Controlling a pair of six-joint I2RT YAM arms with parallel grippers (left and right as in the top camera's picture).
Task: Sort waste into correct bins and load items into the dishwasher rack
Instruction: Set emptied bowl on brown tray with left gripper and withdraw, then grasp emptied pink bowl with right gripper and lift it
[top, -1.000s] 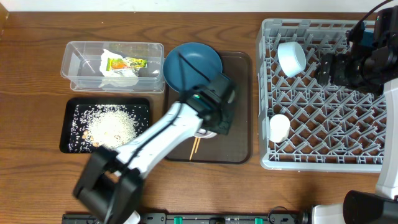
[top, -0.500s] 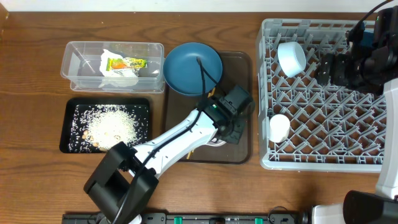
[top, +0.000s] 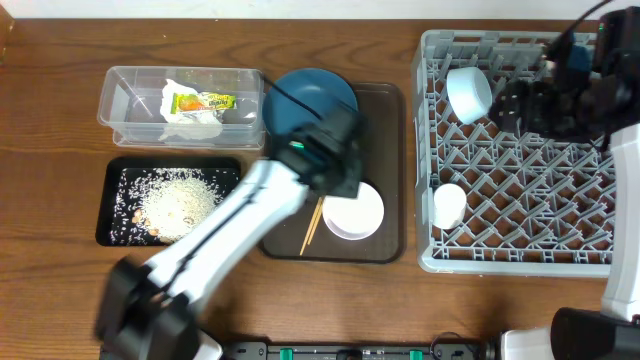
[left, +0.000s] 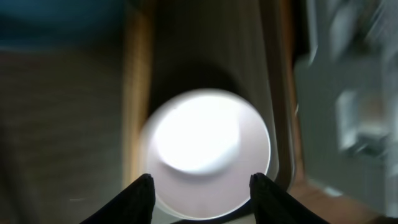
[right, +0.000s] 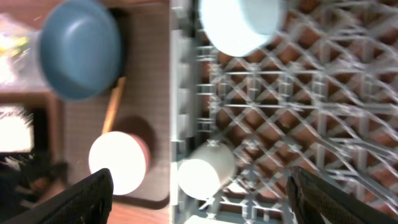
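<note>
The white bowl (top: 354, 210) (left: 208, 146) lies on the brown tray (top: 385, 130), free of any grip. My left gripper (top: 345, 180) (left: 202, 186) hovers open just above its near rim, fingers spread less than the bowl's width. The chopsticks (top: 312, 226) lie beside the bowl, partly under my left arm. That arm also covers part of the dark blue plate (top: 310, 92). In the grey rack (top: 530, 255) rest the light blue bowl (top: 468, 92) and the white cup (top: 449, 205). My right gripper (top: 512, 105) (right: 200, 173) hangs wide open over the rack, holding nothing.
The clear bin (top: 125, 95) at the back left holds the white tissue (top: 185, 120) and the snack wrapper (top: 203, 101). The black bin (top: 225, 170) in front of it holds the rice scraps (top: 178, 200). Bare wooden table (top: 50, 150) surrounds them.
The left gripper opened and pulled back toward the plate, leaving the white bowl uncovered on the tray. The right gripper shifted slightly left over the rack.
</note>
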